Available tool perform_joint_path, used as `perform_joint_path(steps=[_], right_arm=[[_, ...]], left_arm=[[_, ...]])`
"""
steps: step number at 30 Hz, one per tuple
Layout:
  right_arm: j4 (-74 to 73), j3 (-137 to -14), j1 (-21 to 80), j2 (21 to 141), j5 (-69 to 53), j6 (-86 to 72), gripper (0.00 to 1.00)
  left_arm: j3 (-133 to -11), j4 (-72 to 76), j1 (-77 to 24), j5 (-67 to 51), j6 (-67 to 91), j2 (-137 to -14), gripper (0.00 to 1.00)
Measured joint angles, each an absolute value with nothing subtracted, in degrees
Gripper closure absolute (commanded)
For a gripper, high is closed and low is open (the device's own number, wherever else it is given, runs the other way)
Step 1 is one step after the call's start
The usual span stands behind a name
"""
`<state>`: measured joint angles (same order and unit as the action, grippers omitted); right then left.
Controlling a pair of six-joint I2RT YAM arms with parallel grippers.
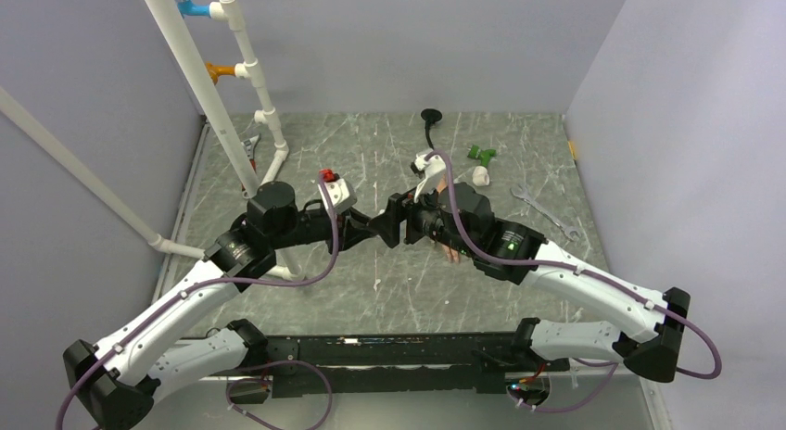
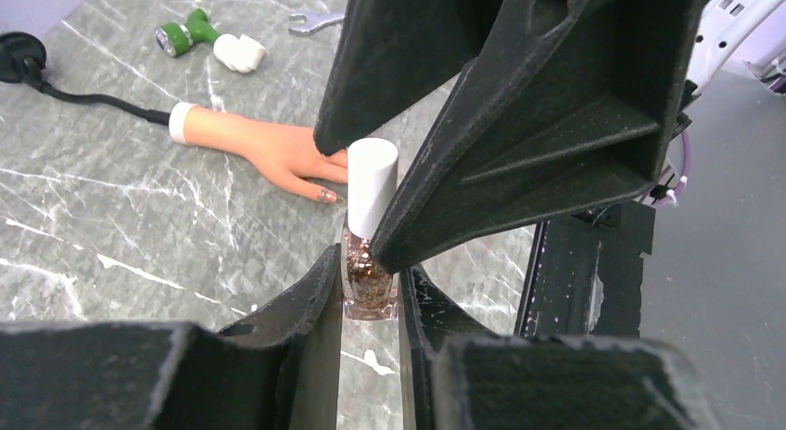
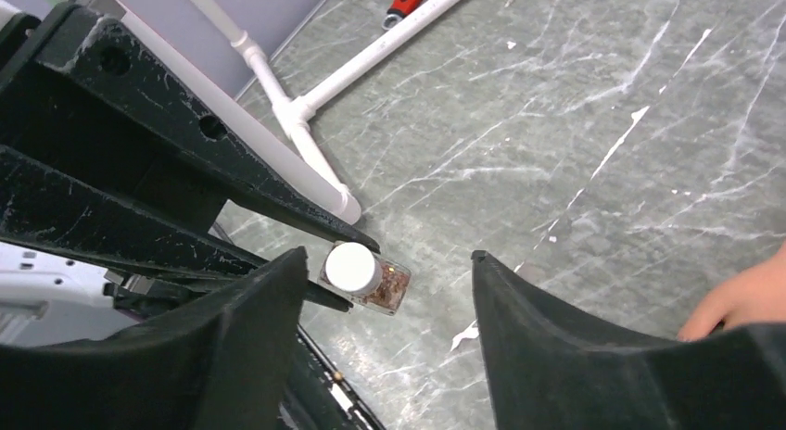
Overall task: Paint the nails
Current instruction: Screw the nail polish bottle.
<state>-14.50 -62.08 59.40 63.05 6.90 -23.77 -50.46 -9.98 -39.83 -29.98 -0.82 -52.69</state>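
Tabletop (image 2: 111, 254): mannequin hand (image 2: 269, 147) lies flat beyond my left claw (image 2: 369, 274), well apart, fingertips pointing back toward it.
Left claw: clamped on polish bottle (image 2: 369, 291), holding it upright off tabletop.
Right claw (image 3: 387, 257): jaws spread, gripping nothing, hanging over bottle; white cap (image 2: 371, 184) sits between them, off-centre, close to one finger.
Nails (image 2: 326, 196): tiny, ahead of left claw; paint state hard to tell.
Step, my guess: uncapping.
Next: centre right claw on cap, close, twist, lift brush out while left claw holds firm.
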Motion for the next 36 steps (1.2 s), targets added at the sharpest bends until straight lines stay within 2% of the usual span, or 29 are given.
perform_joint_path(steps=[2,4,14,22,27,36], right_arm=[[-15.68,-62.87,59.16,62.98,7.97,-23.99,0.16],[-16.51,-63.51,59.13,62.57,8.56,-24.16,0.13],[-18.79,-63.64,61.17,55.92,4.99,-19.92,0.13],[-18.81,-58.57,61.06,47.11,-3.51,-7.81,0.22],[-20.6,-58.02,61.06,45.78,-9.76,1.28,0.37],[-23.55,-58.65,61.06,47.11,-13.1,8.36,0.38]], left_arm=[[-50.46,-9.87,-39.83,-30.13,-0.82,-52.29,1.0],[-50.48,-9.5,-39.97,-30.2,-0.82,-52.1,1.0],[-50.48,-6.74,-40.03,-29.1,-1.15,-52.77,1.0],[-50.5,-6.59,-40.03,-35.05,-2.72,-52.99,1.0],[-51.75,-6.72,-40.03,-43.77,-4.08,-55.02,1.0],[-53.19,-7.16,-40.03,-51.7,-5.39,-57.12,1.0]])
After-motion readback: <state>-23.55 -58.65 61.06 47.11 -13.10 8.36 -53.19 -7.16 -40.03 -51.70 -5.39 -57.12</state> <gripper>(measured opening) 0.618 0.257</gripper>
